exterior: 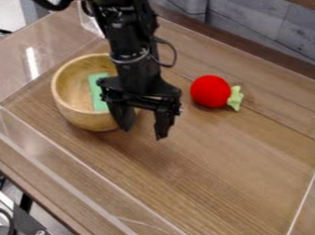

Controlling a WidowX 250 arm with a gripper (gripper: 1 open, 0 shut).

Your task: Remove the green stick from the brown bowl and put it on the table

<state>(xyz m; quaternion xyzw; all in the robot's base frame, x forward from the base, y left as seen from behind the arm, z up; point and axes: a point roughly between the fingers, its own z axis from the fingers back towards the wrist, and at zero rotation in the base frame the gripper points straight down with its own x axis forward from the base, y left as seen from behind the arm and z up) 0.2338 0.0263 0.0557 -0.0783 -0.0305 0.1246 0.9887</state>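
Lying inside the brown bowl (82,91), the green stick (101,85) rests flat on the bowl's inner floor and slope, its right part hidden behind the black arm. Bowl sits on the table (223,183), toward its left side, near the clear acrylic wall (40,153). Gripper (142,123) hangs at the bowl's right rim, pointing down, fingers (161,126) spread wide apart with nothing between them; one finger in front of the bowl wall, the other just right of the bowl above bare wood. Can't tell if fingers touch the rim. Red ball (210,91) with small green leaf (236,99) sits right of the bowl, apart from it and from the gripper.
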